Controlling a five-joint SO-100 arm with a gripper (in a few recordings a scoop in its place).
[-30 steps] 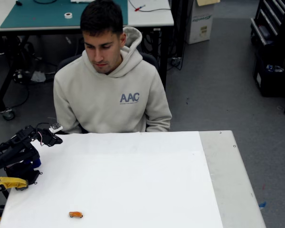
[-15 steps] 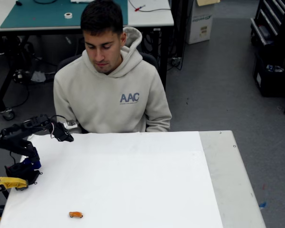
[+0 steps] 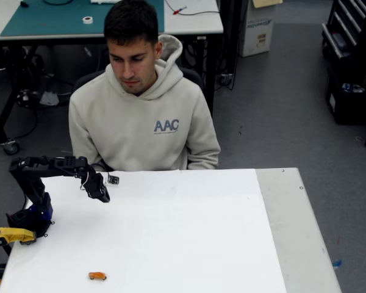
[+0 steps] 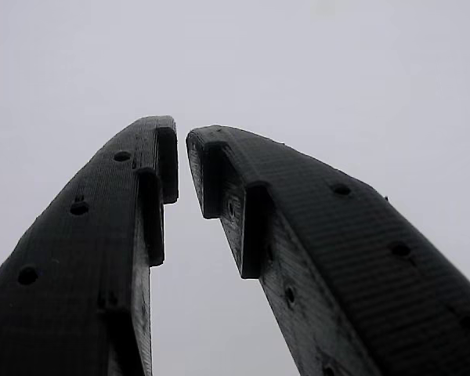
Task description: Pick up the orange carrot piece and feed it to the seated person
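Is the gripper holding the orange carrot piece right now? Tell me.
No: in the fixed view the orange carrot piece lies on the white table, well apart from the gripper.

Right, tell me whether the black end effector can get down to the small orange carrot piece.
Probably yes: the black end effector hangs above bare white tabletop, nothing between it and the small orange carrot piece.
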